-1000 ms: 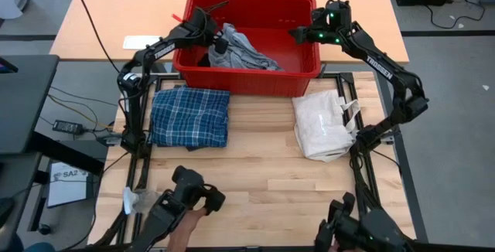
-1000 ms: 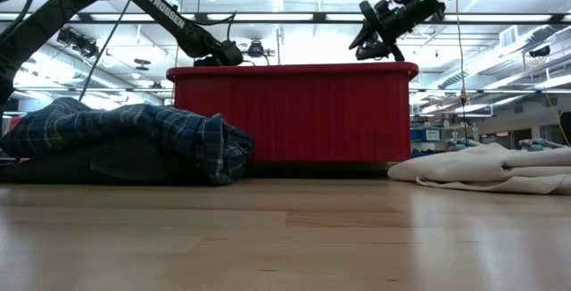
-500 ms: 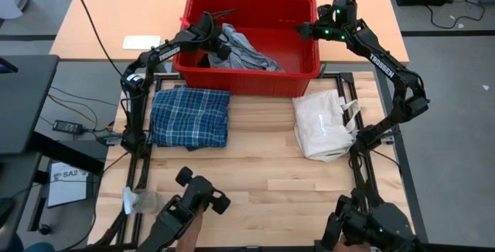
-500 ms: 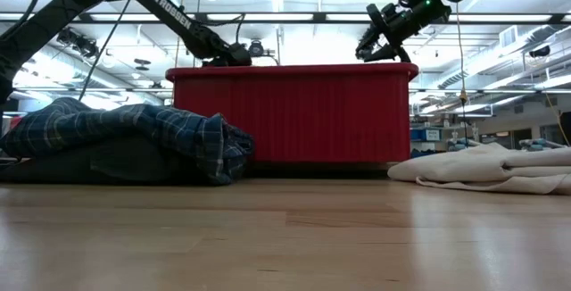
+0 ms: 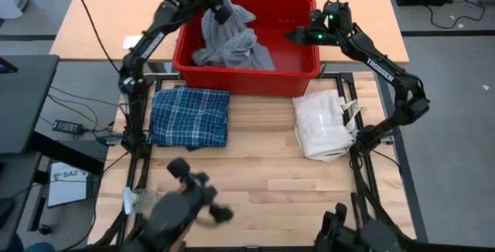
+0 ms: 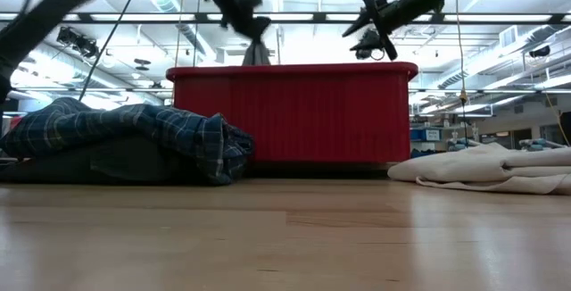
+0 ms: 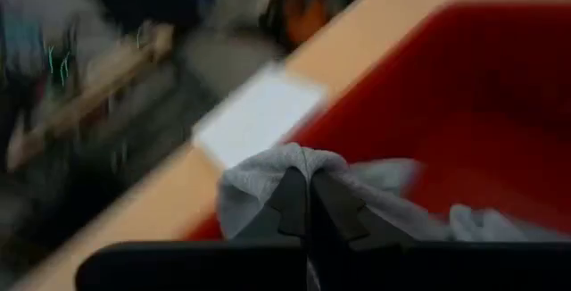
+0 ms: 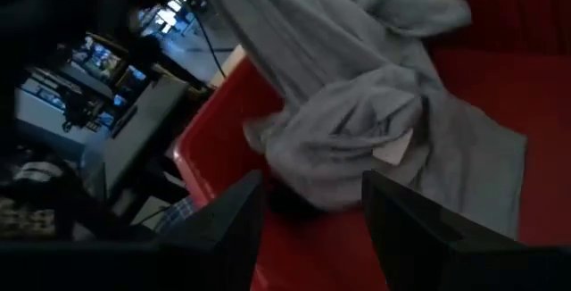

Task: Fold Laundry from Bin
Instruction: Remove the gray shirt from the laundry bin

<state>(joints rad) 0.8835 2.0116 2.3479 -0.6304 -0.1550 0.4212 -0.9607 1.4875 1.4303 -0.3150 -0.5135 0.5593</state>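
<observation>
Pale wooden boards form the table (image 5: 255,167), with a lab's ceiling lights seen beyond it in the low view. One blue-and-white plaid shirt (image 5: 189,117) is already laid folded in front of the red bin (image 5: 305,74), and a white fabric bag (image 5: 325,124) rests to the bin's right. A grey garment (image 5: 232,43) is gripped by the closed left gripper (image 5: 219,5) and hangs partly lifted out of the bin. The right gripper (image 5: 298,34) is held with fingers apart over the bin's right end. Folding of the grey piece is judged still to come.
</observation>
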